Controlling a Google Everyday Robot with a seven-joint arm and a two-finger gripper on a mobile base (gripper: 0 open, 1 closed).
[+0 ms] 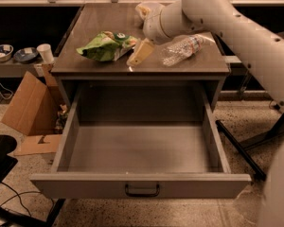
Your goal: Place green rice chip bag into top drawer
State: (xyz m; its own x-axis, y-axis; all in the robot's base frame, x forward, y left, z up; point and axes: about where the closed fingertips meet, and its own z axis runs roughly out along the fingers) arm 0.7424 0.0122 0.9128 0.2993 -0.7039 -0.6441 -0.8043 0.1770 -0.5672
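The green rice chip bag [105, 46] lies crumpled on the left half of the table top [94, 22], with its dark-green round logo facing up. My gripper [140, 53] hangs from the white arm [213, 13] that reaches in from the right. It sits just right of the bag, low over the table, touching or nearly touching the bag's right edge. The top drawer [141, 186] is pulled fully out below the table. Its grey inside holds nothing, and its small dark handle [142, 190] is at the front centre.
A clear plastic bottle [182, 48] lies on the table just right of the gripper. A white bowl [144, 8] stands at the back behind the arm. A cardboard box [31, 110] stands on the floor at the left. A black stand leg [241, 148] runs along the floor at the right.
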